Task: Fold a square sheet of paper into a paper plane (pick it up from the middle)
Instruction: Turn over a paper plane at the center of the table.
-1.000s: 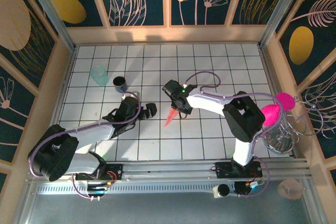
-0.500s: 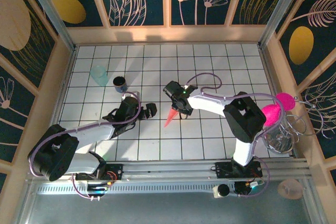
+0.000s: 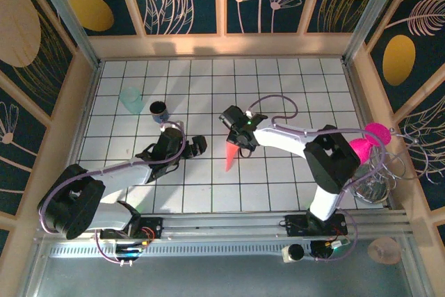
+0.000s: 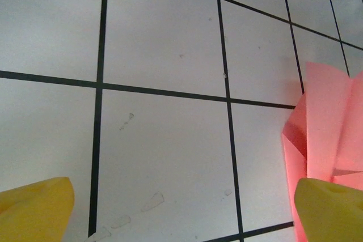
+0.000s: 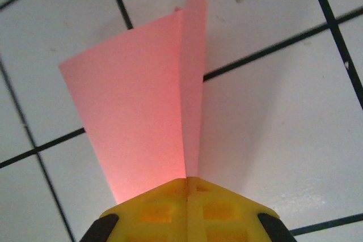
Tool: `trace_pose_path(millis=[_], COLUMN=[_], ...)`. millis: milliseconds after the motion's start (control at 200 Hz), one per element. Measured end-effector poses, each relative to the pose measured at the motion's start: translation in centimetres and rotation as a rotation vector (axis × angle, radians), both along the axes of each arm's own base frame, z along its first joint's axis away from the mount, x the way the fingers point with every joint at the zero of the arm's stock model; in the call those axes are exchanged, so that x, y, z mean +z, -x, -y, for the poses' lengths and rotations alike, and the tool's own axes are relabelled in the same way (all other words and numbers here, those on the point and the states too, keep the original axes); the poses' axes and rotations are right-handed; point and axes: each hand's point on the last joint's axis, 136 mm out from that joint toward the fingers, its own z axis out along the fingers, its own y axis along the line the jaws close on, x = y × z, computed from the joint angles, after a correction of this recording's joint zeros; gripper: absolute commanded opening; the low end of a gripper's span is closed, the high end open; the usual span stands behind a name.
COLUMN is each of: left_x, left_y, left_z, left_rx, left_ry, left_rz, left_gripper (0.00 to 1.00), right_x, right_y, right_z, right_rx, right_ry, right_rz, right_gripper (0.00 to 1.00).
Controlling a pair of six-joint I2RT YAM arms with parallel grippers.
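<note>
Paper plane (image 5: 142, 100), a slim pink dart, juts out ahead of the right gripper (image 5: 187, 188), whose jaws are pinched together on its narrow folded end above the tiled surface (image 5: 283, 111). It looks featherlight, floppy and easily creased, so the centre fold is probably the firmest place to hold it. The left gripper (image 4: 181, 208) is spread wide and holds nothing, with the plane just beside its right finger.

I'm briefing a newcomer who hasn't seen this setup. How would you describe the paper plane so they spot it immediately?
Find the white tiled table, then the right gripper near its middle. Pinched in it is the paper plane: a slim, pointed, salmon-pink folded wedge, unlike the dark cup and the round magenta disc.
</note>
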Motion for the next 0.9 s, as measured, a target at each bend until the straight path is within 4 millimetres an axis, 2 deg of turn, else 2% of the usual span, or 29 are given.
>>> trace_pose_path(millis=[100, 245, 360, 471, 621, 736, 896], left_x=[0.7, 3.5, 5.3, 5.9, 5.7, 5.3, 3.6], left_y=[-0.3, -1.0, -1.4, -1.5, -1.3, -1.2, -1.1], left_z=[-0.3, -1.0, -1.6, -1.8, -1.9, -1.6, -1.0], left_rx=[0.018, 0.067, 0.102, 0.125, 0.150, 0.156, 0.155], left_ry=[0.018, 0.066, 0.093, 0.110, 0.136, 0.161, 0.179], left_rz=[0.014, 0.084, 0.133, 0.146, 0.118, 0.091, 0.027], left_gripper=[0.99, 0.98, 0.97, 0.94, 0.90, 0.87, 0.80], right_x=[2.6, 6.8, 7.9, 7.6, 5.6, 3.6, 1.1], right_y=[-1.1, -2.8, -3.2, -2.5, -1.0, -0.2, 0.4], right_z=[-0.9, -3.1, -4.9, -6.4, -8.2, -8.1, -7.3], right_rx=[0.083, 0.229, 0.340, 0.439, 0.545, 0.572, 0.564], right_ry=[-0.080, -0.261, -0.390, -0.498, -0.629, -0.697, -0.743], right_rz=[0.091, 0.226, 0.279, 0.281, 0.240, 0.191, 0.130], right_gripper=[0.00, 0.00, 0.00, 0.00, 0.00, 0.00, 0.00])
